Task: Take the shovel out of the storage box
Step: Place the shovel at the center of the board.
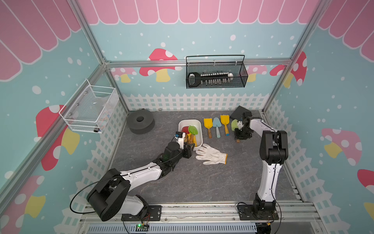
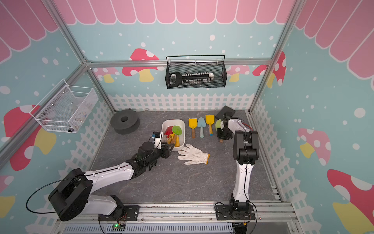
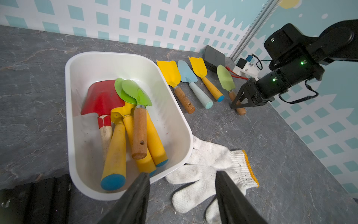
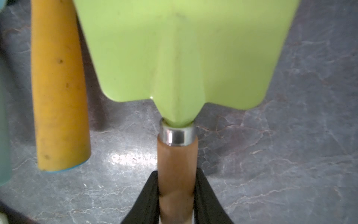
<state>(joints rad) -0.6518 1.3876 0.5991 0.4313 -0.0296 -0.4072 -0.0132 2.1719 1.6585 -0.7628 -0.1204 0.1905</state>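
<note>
The pale green shovel (image 3: 225, 78) lies on the table, outside the white storage box (image 3: 124, 55), at the end of a row of shovels. The right gripper (image 3: 238, 103) clamps its wooden handle. The left gripper (image 3: 182, 178) hangs wide and empty at the box's near end, beside a glove (image 3: 213, 161).

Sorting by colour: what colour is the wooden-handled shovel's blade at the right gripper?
Light green shovel blade, clearest in the right wrist view.

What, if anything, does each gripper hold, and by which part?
The right gripper holds the light-green shovel by its wooden handle, jaws on either side. The left gripper holds nothing; its jaws are open.
</note>
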